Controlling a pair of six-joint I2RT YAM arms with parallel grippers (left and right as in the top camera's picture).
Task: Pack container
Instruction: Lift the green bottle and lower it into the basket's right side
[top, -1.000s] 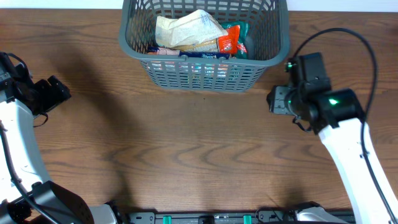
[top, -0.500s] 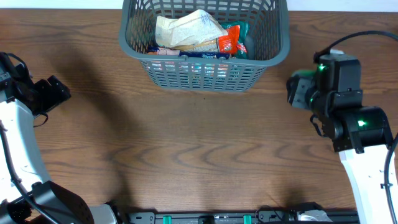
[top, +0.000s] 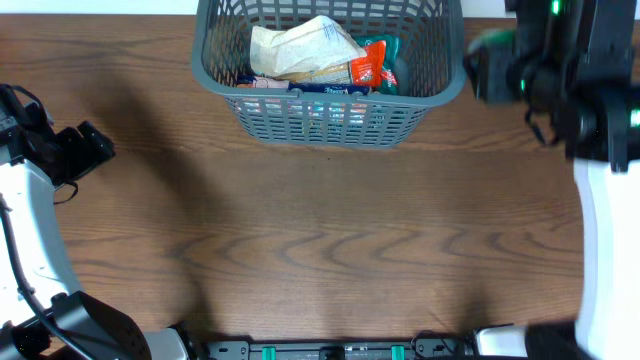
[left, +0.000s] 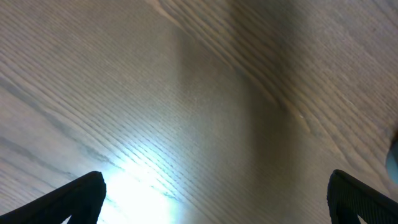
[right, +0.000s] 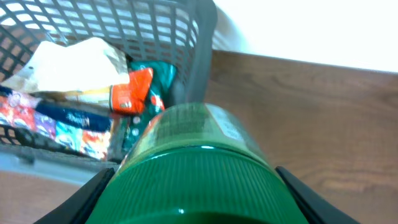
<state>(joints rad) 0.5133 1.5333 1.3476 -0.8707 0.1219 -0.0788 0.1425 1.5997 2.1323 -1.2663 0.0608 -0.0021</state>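
The container is sitting at the far edge of the table, midway between the two arms. It is holding a pale crinkled bag on top of its load, with an orange packet and a teal packet lying toward the container's right end and a blue printed packet lying along its near wall. The right gripper is hovering just beside the container's right end, above the table rather than over the basket, and is gripping a green-lidded jar. In the right wrist view the two dark fingers are pressing on either side of the ribbed lid, and the jar is pointing toward the container's right near corner. In the overhead view this arm is blurring. The left gripper is hanging well apart from the container, off its left end and nearer the arms' side of the table. Its jaws are standing wide apart over bare wood, with nothing between them.
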